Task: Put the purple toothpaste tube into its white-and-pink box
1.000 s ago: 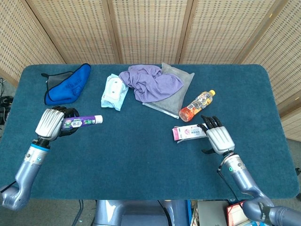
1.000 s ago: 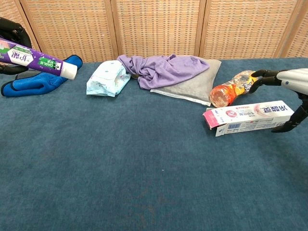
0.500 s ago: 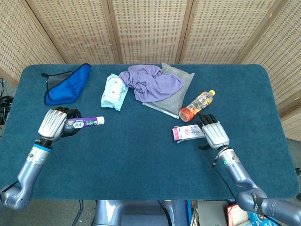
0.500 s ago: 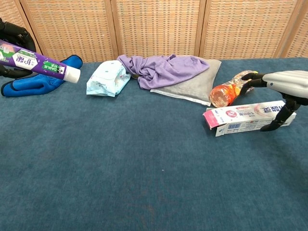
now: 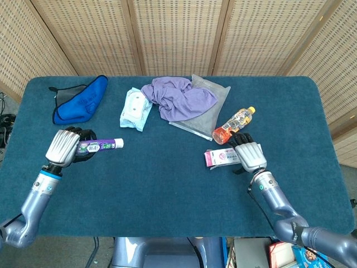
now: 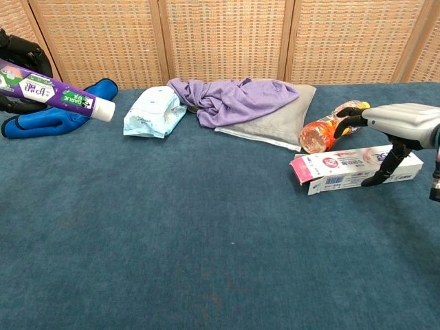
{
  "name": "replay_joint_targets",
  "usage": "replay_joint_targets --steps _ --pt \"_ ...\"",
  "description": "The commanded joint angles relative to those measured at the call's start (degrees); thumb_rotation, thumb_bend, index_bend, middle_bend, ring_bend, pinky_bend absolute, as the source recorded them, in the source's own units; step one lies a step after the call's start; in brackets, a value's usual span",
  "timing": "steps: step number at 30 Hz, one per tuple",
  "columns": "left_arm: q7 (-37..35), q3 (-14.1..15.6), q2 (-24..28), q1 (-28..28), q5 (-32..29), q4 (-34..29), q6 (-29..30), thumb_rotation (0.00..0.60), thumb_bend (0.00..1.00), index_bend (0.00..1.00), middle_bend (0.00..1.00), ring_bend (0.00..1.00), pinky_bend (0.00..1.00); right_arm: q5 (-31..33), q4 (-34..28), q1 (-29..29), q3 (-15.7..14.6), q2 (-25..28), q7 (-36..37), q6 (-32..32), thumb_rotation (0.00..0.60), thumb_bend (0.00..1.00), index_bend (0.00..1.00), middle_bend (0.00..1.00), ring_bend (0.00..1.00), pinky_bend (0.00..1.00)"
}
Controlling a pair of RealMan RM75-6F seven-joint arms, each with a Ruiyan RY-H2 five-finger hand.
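Note:
My left hand [image 5: 66, 148] grips the purple toothpaste tube [image 5: 100, 146] above the table's left side, white cap pointing right. In the chest view the tube [image 6: 58, 93] slants down to the right, and only a bit of the left hand [image 6: 12, 49] shows at the frame edge. The white-and-pink box [image 5: 222, 158] lies flat at the right, its pink flap end facing left. My right hand [image 5: 248, 154] arches over the box's right end. In the chest view its thumb stands against the front of the box [image 6: 350, 168] while the fingers of that hand [image 6: 402, 124] curve down behind it.
An orange drink bottle [image 5: 234, 125] lies just behind the box, close to my right fingers. At the back lie a purple cloth [image 5: 178, 97] on a grey pouch [image 5: 209, 109], a wipes pack [image 5: 135, 109] and a blue glove [image 5: 83, 99].
My right hand has moved left and forward over the box's right end, its thumb now against the front. The left hand has tilted the tube slightly, cap end lower.

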Motion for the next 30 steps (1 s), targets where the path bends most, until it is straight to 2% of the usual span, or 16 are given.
replay_joint_targets --steps 1,18,23,26,28,30 --pt "0.1 0.1 -0.1 0.0 0.1 0.1 0.0 0.600 0.29 0.79 0.62 0.52 0.49 0.6 1.0 0.6 -0.1 -0.7 0.1 -0.6 0.600 0.14 0.20 0.00 0.00 0.00" --pt "0.1 0.2 0.2 0.0 1.0 -0.3 0.7 0.600 0.29 0.79 0.62 0.52 0.49 2.6 7.6 1.4 -1.6 -3.9 1.4 -2.2 0.600 0.14 0.21 0.01 0.00 0.00" --pt "0.2 0.2 0.2 0.0 1.1 -0.3 0.7 0.600 0.29 0.79 0.62 0.52 0.49 2.7 8.7 1.0 -2.1 -4.2 1.9 -2.0 0.600 0.14 0.28 0.09 0.00 0.00" --pt "0.2 0.2 0.2 0.0 1.0 -0.3 0.7 0.600 0.29 0.79 0.62 0.52 0.49 2.6 9.0 0.7 -2.2 -4.3 2.4 -1.4 0.600 0.14 0.35 0.16 0.00 0.00" --pt "0.1 0.2 0.3 0.1 1.0 -0.3 0.7 0.600 0.29 0.79 0.62 0.52 0.49 2.2 9.5 0.4 -2.5 -4.6 2.7 -1.2 0.600 0.14 0.40 0.22 0.03 0.03" --pt "0.1 0.3 0.3 0.1 1.0 -0.3 0.7 0.600 0.29 0.79 0.62 0.52 0.49 1.7 10.1 0.3 -2.7 -4.9 3.3 -0.8 0.600 0.14 0.45 0.29 0.10 0.11"
